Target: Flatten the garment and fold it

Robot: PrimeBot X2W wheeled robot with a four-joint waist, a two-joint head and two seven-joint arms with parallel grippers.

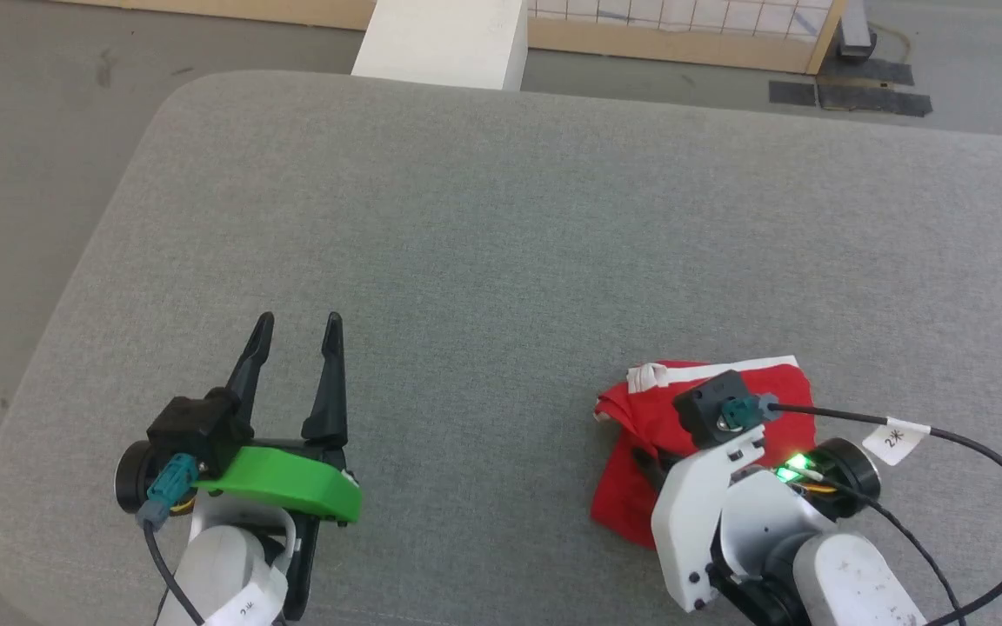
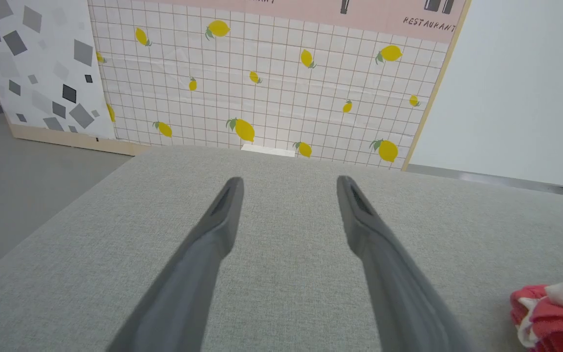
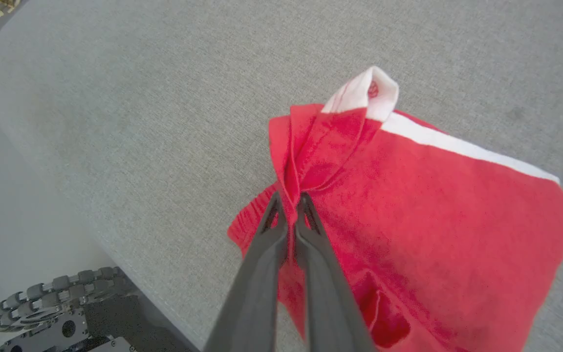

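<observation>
A: What does the right pincer (image 3: pixel 289 200) have hold of?

B: Its two dark fingers are pressed together on a raised fold of the garment (image 3: pixel 433 220); red cloth is pinched between the tips; the rest of the shorts lies bunched on the grey worktop (image 3: pixel 140 122), ahead of that pincer and off to its right in the right wrist view.

A: And just beyond the tips?

B: A creased ridge runs away from the grip to a white loop of trim (image 3: pixel 367 93); a white hem band (image 3: pixel 462 149) follows the far edge of the red cloth; below the worktop's near edge, left of the fingers, the robot's wheeled base (image 3: pixel 52 298) shows.

A: The left pincer (image 1: pixel 299 323)?

B: Spread wide with nothing between its fingers; it sits over bare worktop, well apart from the garment, which lies to its right.

A: Farther off?

B: Straight ahead of the left pincer, past the worktop's far edge, stands a white block (image 1: pixel 444 35); behind that is a grid-patterned panel (image 2: pixel 271 83) dotted with yellow lemons.
</observation>
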